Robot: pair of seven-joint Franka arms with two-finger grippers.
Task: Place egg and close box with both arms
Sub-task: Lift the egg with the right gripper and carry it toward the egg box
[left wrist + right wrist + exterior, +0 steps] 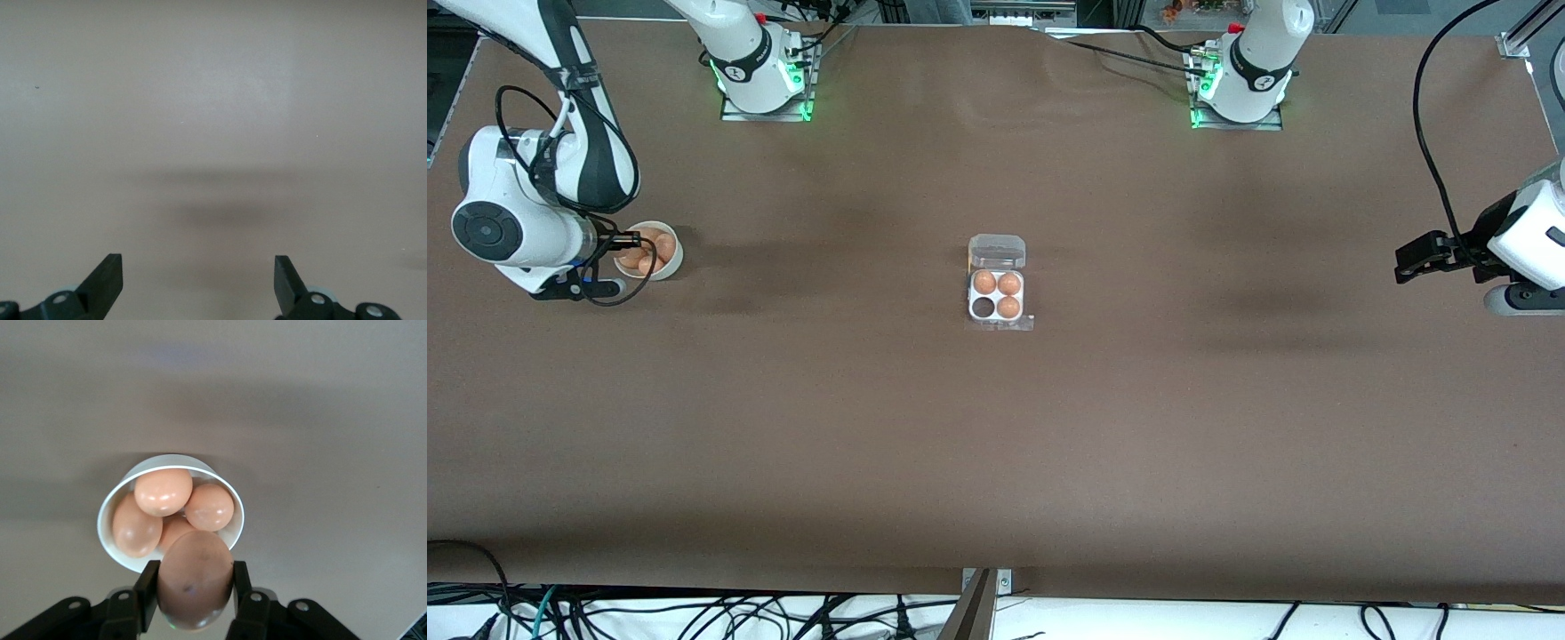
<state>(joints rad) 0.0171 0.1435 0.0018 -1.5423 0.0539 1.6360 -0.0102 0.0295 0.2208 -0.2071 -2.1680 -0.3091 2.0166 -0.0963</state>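
Smooth orange-brown egg pinched in right hand over bowl — left hand wide open, empty

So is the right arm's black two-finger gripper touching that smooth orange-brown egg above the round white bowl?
Touching. In the right wrist view the right gripper has both fingers pressed against the sides of the egg, lifted over the white bowl.

Robotics lab bench, by the look of it. My two arm bases are bolted to metal plates with green status lights, on a wide brown table; loose black cables trail along its near edge.
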